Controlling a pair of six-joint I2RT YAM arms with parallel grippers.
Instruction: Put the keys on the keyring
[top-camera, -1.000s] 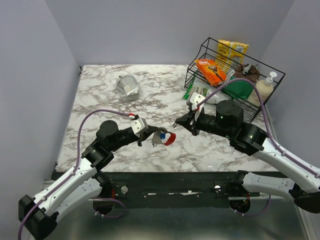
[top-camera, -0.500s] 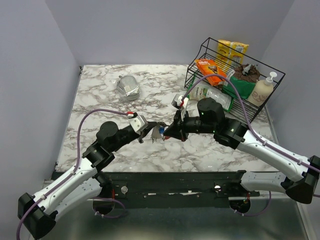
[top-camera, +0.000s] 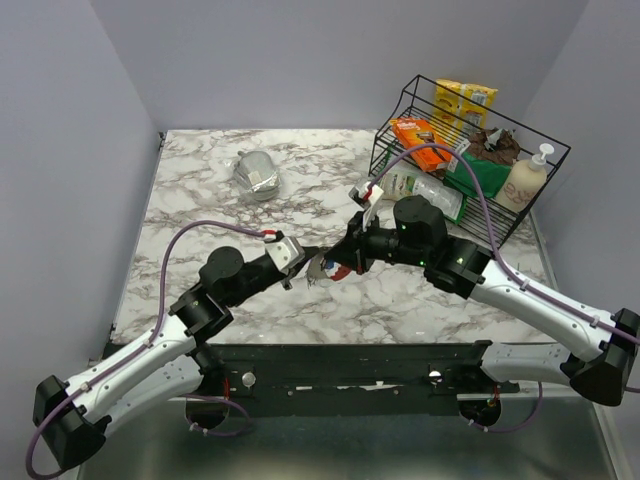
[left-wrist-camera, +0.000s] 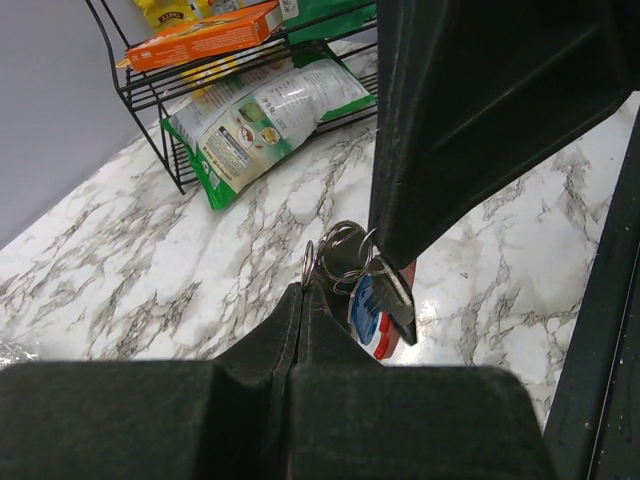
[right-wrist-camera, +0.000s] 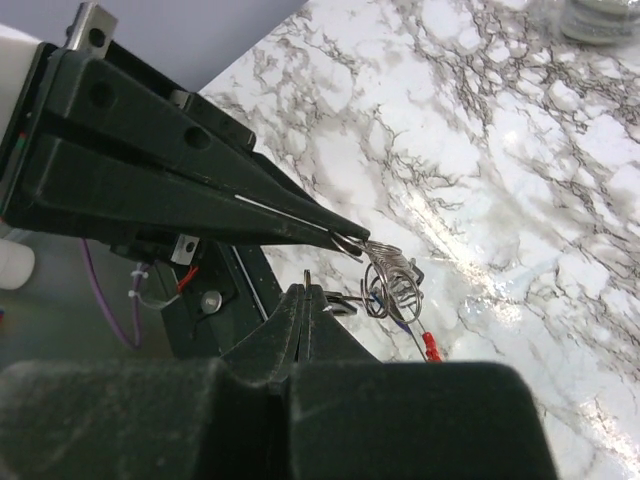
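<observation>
My left gripper (top-camera: 308, 262) is shut on the silver keyring (top-camera: 328, 268) and holds it well above the marble table. In the left wrist view its jaws (left-wrist-camera: 303, 288) pinch the ring (left-wrist-camera: 335, 255). The blue tag (left-wrist-camera: 365, 308), the red tag (left-wrist-camera: 388, 345) and a dark key (left-wrist-camera: 398, 300) hang beside it. My right gripper (top-camera: 346, 257) is shut and its tips are at the ring. In the right wrist view (right-wrist-camera: 305, 288) a thin metal edge of a key (right-wrist-camera: 306, 275) sticks up between its jaws, and a dark piece (right-wrist-camera: 340, 303) touches the ring coils (right-wrist-camera: 392, 278).
A black wire basket (top-camera: 520, 215) at the back right holds snack boxes, a soap bottle (top-camera: 527, 175) and a green chip bag (top-camera: 415, 188). A silver foil-like object (top-camera: 257, 173) lies at the back left. The table is well below both grippers.
My right gripper has swung left from mid-table to the keyring and now meets my left gripper's tips. My left gripper has stayed nearly in place with the ring.
</observation>
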